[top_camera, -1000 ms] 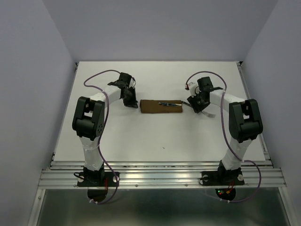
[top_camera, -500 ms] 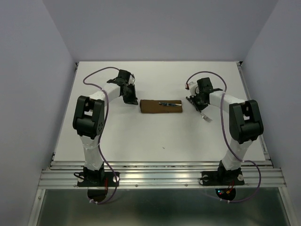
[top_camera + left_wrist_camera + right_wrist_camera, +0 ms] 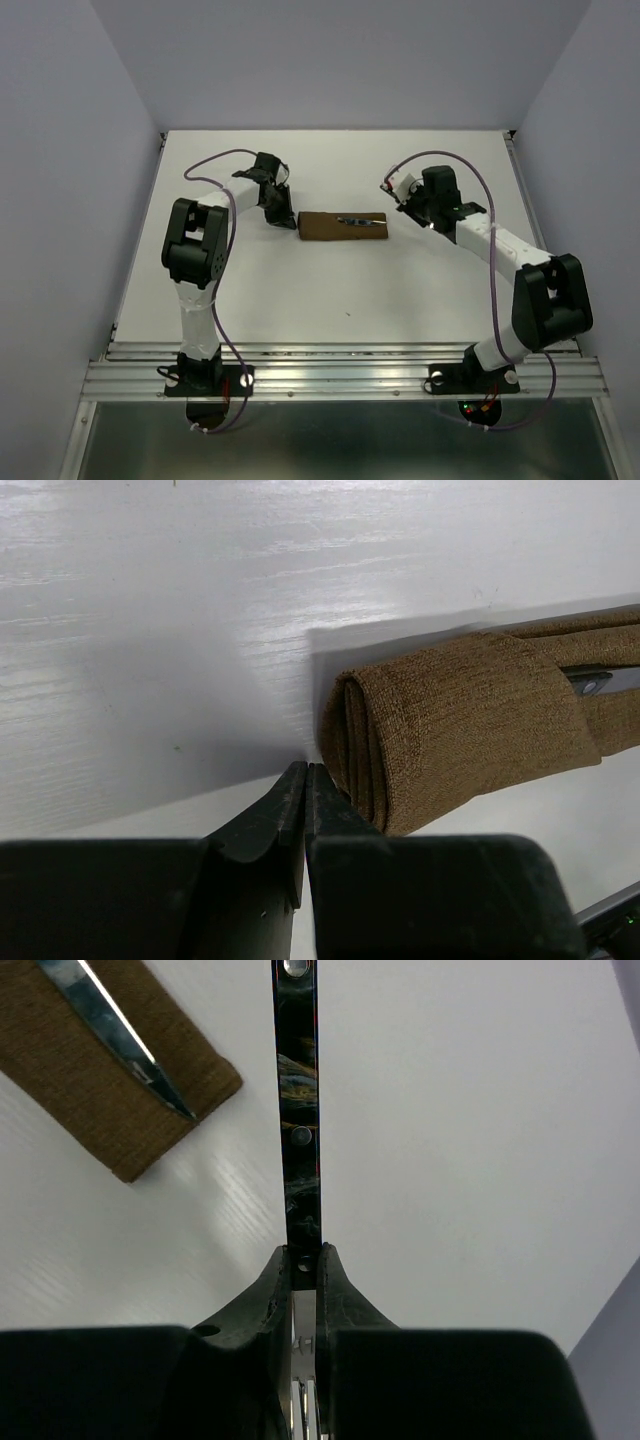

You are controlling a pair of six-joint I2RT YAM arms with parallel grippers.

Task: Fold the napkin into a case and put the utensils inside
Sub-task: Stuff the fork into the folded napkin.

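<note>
The napkin lies folded as a narrow dark brown case [image 3: 335, 227] at the table's middle back. The silver knife [image 3: 361, 221] rests on its right half, blade tip at the case's right end [image 3: 125, 1040]. My left gripper [image 3: 305, 770] is shut and empty, its tips on the table right beside the case's folded left end [image 3: 450, 720]. My right gripper [image 3: 302, 1252] is shut on the fork [image 3: 300, 1120], gripping where the dark handle meets the metal. The handle points away, just right of the case's right end [image 3: 110, 1100]. The tines show in the gap between my fingers.
The white table [image 3: 300, 290] is walled by pale panels at the back and both sides. A metal rail [image 3: 340, 375] runs along the near edge by the arm bases. Purple cables loop over both arms.
The fork that lay on the table right of the case is now off the table in my right gripper, and the right arm has stretched out and swung. The left gripper barely moved.
</note>
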